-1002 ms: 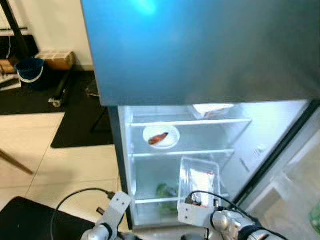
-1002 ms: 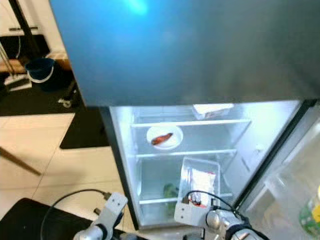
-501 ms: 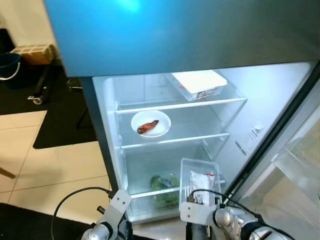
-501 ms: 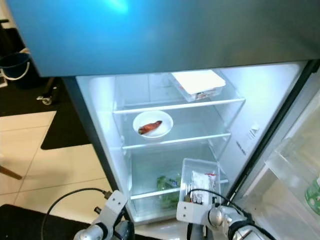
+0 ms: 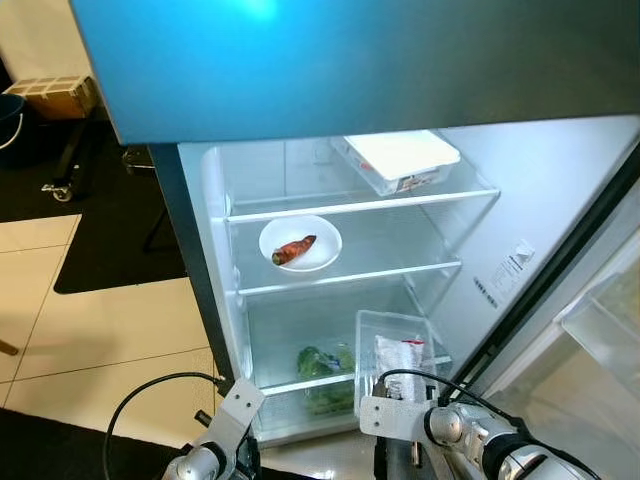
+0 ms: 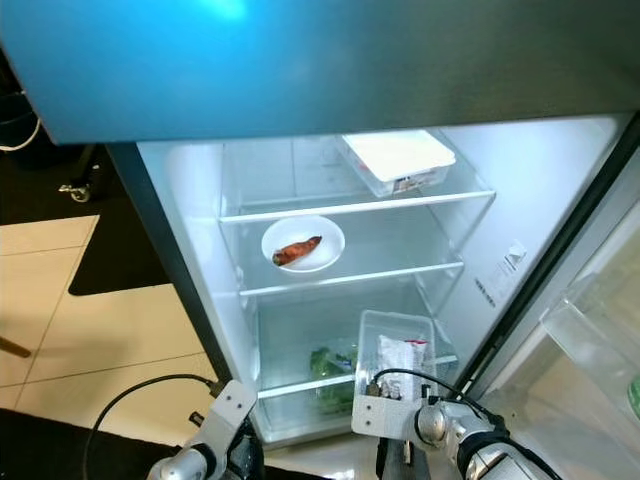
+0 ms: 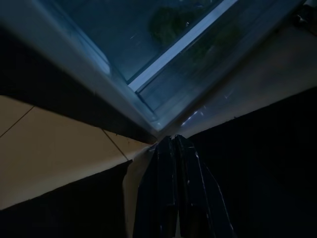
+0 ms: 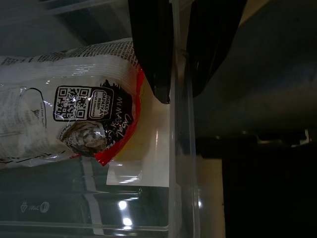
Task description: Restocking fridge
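The fridge [image 5: 215, 250] stands open and lit in front of me. My right gripper [image 8: 181, 59] is shut on the near wall of a clear plastic bin [image 5: 372, 340], one finger [image 8: 151, 49] inside and one outside. A white packet with red trim [image 8: 64, 119] lies in the bin. The bin reaches into the fridge at the lowest shelf [image 5: 300, 385]; whether it rests there I cannot tell. My left gripper [image 7: 173, 198] is shut on nothing, low by the fridge's bottom edge.
A white lidded container [image 5: 395, 160] is on the top shelf and a white bowl with orange food [image 5: 300, 245] on the middle one. Green vegetables [image 5: 325, 368] lie below the lowest shelf. The open door [image 5: 600, 330] stands at the right, with tiled floor [image 5: 100, 320] at the left.
The camera has come closer and shifted, so more of the fridge's inside shows. The right gripper still holds the bin at the lowest shelf. The left gripper stays low.
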